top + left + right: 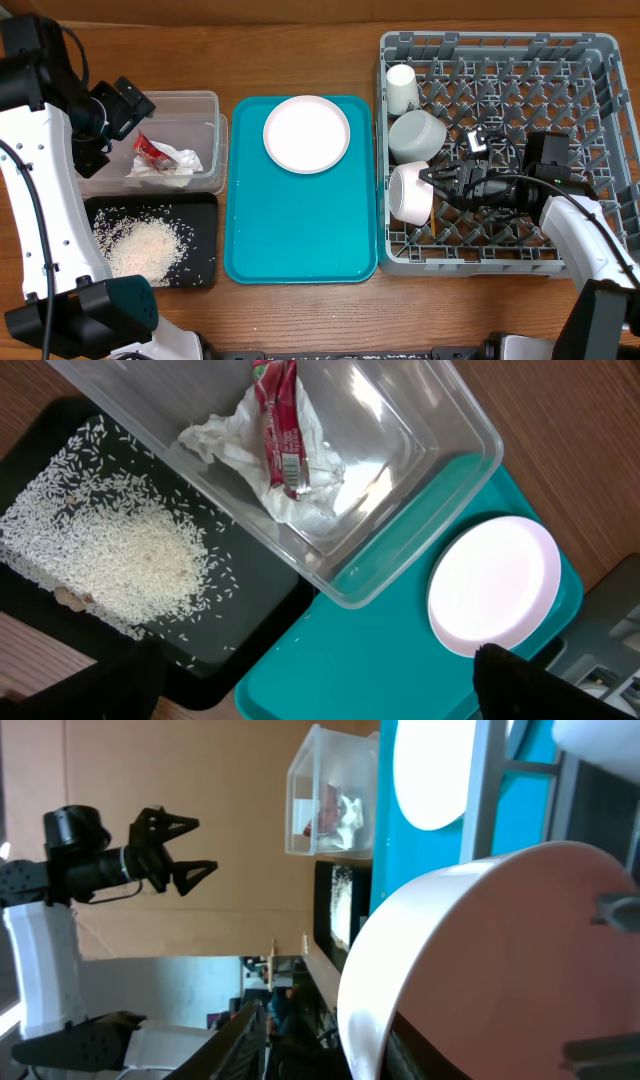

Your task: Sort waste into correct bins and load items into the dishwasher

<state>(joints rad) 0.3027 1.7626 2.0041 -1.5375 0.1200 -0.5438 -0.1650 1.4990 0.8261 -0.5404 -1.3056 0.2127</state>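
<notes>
The grey dishwasher rack [600, 60] holds a white cup [401, 88], an upturned bowl [416, 135] and a second bowl [410, 192] lying on its side. My right gripper [434, 185] straddles that second bowl's rim [360, 1020], jaws open, with a gap between the outer finger [255, 1025] and the wall. The white plate [307, 133] lies on the teal tray [300, 240]. Napkin [250, 460] and red wrapper [278, 420] sit in the clear tub [200, 100]. Rice [110, 550] covers the black tray [200, 215]. My left gripper [140, 105] hovers open and empty over the tub.
The tub and black tray stand one behind the other left of the teal tray. Bare wooden table [300, 40] runs along the far edge and in front of the trays. The right arm's cable runs along the arm, above the rack.
</notes>
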